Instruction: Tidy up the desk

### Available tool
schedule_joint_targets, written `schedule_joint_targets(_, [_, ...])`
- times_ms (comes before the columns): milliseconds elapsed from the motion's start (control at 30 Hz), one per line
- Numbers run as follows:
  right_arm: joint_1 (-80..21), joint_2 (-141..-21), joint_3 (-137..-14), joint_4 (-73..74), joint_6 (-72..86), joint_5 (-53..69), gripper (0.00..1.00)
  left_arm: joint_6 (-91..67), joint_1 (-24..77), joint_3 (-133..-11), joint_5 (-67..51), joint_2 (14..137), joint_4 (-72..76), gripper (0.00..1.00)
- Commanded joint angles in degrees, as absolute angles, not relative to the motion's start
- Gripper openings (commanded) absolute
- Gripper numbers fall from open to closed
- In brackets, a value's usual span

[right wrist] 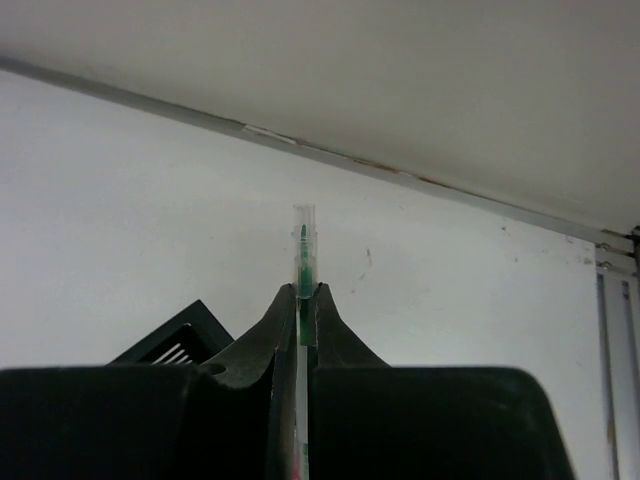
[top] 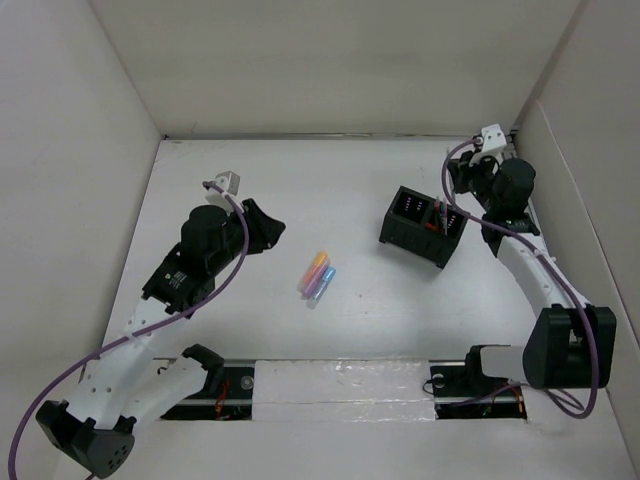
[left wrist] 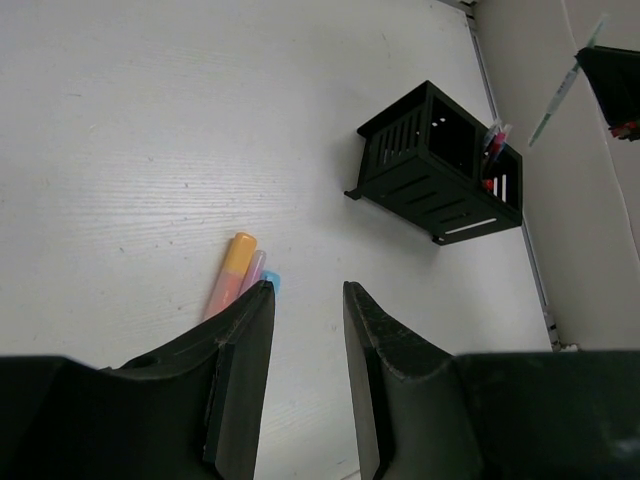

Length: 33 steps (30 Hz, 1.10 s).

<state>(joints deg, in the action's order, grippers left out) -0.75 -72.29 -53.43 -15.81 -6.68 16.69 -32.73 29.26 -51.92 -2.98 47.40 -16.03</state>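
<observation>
The desk (top: pixel 330 190) is a white tabletop. Three highlighters, orange, pink and blue (top: pixel 317 276), lie side by side at its middle. A black two-compartment organizer (top: pixel 423 226) stands to their right with a few pens in its right compartment. My left gripper (top: pixel 270 228) is open and empty, left of the highlighters; in the left wrist view its fingertips (left wrist: pixel 305 290) sit just beside the orange highlighter (left wrist: pixel 232 272). My right gripper (right wrist: pixel 303 290) is shut on a clear pen with green ink (right wrist: pixel 303 250), held above the table behind the organizer (left wrist: pixel 430 165).
White wall panels enclose the desk on the left, back and right. A shiny white panel lies along the near edge between the arm bases. A metal strip (right wrist: pixel 300 150) lines the foot of the back wall.
</observation>
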Motion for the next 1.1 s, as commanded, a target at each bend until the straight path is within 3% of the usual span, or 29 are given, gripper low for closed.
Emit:
schedule_joint_targets(0, [1.49,-73.74,-51.52,-25.66,-7.30,26.71,0.00,-33.57,29.53,-50.98,-3.34,46.23,-14.59,0.30])
schedule_joint_targets(300, [2.02,-68.30,-42.19,-27.16,-5.98,24.53,0.01,-33.84,29.53,-49.13,-3.25,46.14,-14.68,0.30])
schedule_joint_targets(367, [2.02,-67.24,-40.96,-25.84,-5.71,24.26,0.12,-33.22,29.53,-49.74,-3.25,46.40,-14.59,0.31])
schedule_joint_targets(400, [2.02,-66.71,-40.70,-25.75,-5.71,24.00,0.32,-33.05,29.53,-50.01,-3.16,46.93,-14.76,0.30])
schedule_joint_targets(467, [2.02,-64.78,-41.13,-24.00,-5.97,23.56,0.53,-32.52,29.53,-50.71,-3.16,47.28,-14.68,0.30])
schedule_joint_targets(567, [2.02,-62.76,-43.67,-18.47,-8.25,23.20,0.65,-31.99,29.53,-51.06,-3.34,48.07,-14.42,0.30])
schedule_joint_targets(633, [2.02,-61.88,-46.22,-13.57,-9.05,23.29,0.66,-31.90,29.53,-51.24,-3.51,48.25,-14.15,0.30])
schedule_joint_targets(700, [-0.78,-60.21,-47.46,-10.90,-10.11,22.42,0.62,-31.73,29.53,-51.15,-3.60,48.25,-14.15,0.30])
schedule_joint_targets(733, [-2.27,-59.60,-47.55,-8.20,-10.46,21.54,0.54,-31.64,29.53,-50.98,-3.52,48.25,-14.24,0.30])
schedule_joint_targets(800, [-9.61,-57.93,-47.64,-2.42,-11.60,15.95,0.12,-31.64,29.53,-50.54,-3.25,48.16,-14.06,0.31])
schedule_joint_targets(833, [-11.76,-57.92,-47.46,-1.07,-11.60,15.91,0.11,-31.64,29.53,-50.54,-3.25,48.16,-14.06,0.31])
schedule_joint_targets(900, [-16.59,-58.01,-47.11,1.48,-10.38,13.20,0.00,-31.64,29.53,-50.10,-3.34,48.16,-13.80,0.31])
schedule_joint_targets(1067, [-34.67,-61.95,-46.75,6.06,-4.33,1.95,0.00,-31.64,29.53,-49.83,-3.08,48.16,-13.62,0.31])
